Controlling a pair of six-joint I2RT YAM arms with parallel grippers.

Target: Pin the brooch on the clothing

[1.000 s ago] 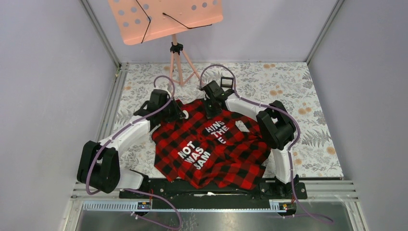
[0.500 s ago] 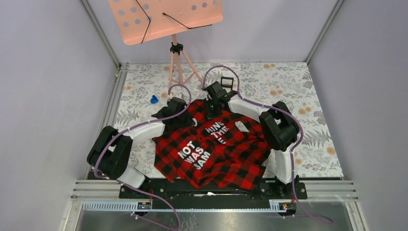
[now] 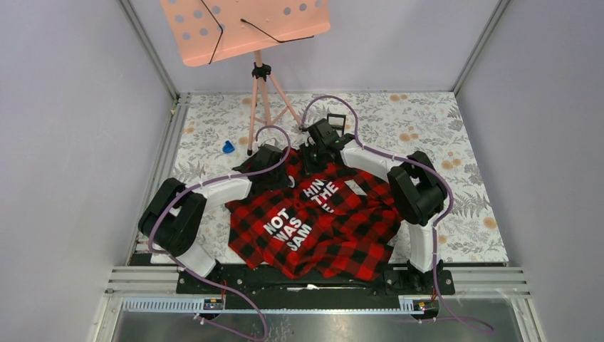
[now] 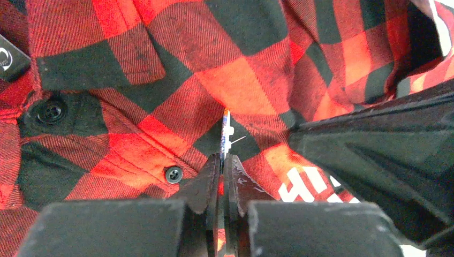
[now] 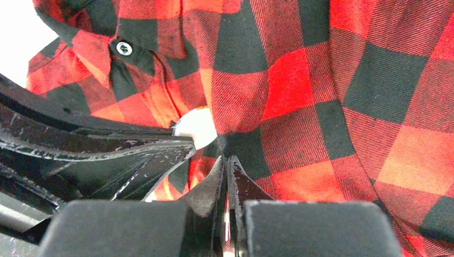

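Top: shirt (image 3: 313,228) lies crumpled mid-desk (image 3: 470,142). Left hand (image 3: 285,167) and right hand (image 3: 310,162) crowd its far collar edge, with bare desk on both sides.
Left wrist: left hand (image 4: 222,160) clamped on brooch (image 4: 226,128), edge-on against the shirt.
Right wrist: right hand (image 5: 227,160) pinched closed on a shirt fold.

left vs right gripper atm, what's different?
Load: the left gripper pinches the brooch edge-on, while the right gripper pinches a raised fold of the shirt. Contact: the left gripper's brooch stands out past its tips toward the cloth, while the right gripper's tips sit right on the cloth. Shared: both are shut, close together at the shirt's far end.
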